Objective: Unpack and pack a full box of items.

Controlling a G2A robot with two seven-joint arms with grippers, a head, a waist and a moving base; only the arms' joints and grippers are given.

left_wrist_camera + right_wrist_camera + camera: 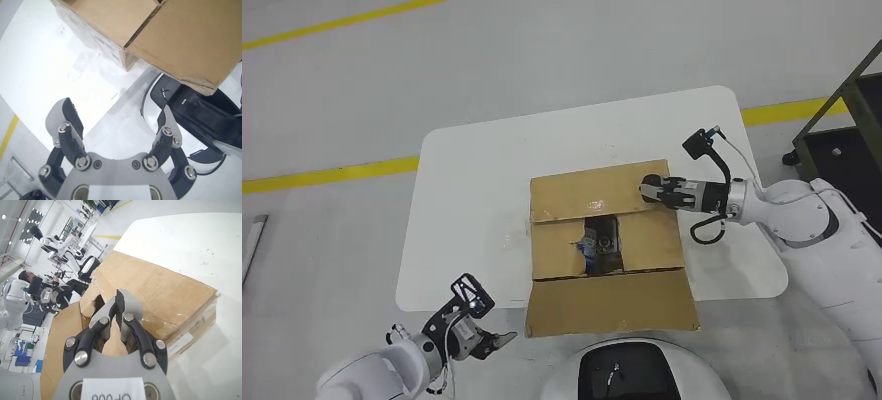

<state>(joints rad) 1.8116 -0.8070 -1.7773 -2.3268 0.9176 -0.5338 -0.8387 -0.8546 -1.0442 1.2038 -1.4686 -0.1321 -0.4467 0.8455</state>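
The brown cardboard box (567,250) sits at the centre of the white rounded counter (472,190). Its near flap (607,305) is folded out toward 6 o'clock and its far flap (582,195) lies over the top, so only a narrow central gap shows the dark packed items (599,243); the box looks to be getting closed up. The right gripper (647,189) rests at the box's 2 o'clock corner, with the arm stretched in low from 3 o'clock. Its fingers (119,306) are closed together with nothing visible between them, probably placed to hold that far flap down. The left gripper (494,343) hangs off the counter's 7 o'clock corner, fingers (72,115) spread wide and empty, likely moving in to fold the near flap shut.
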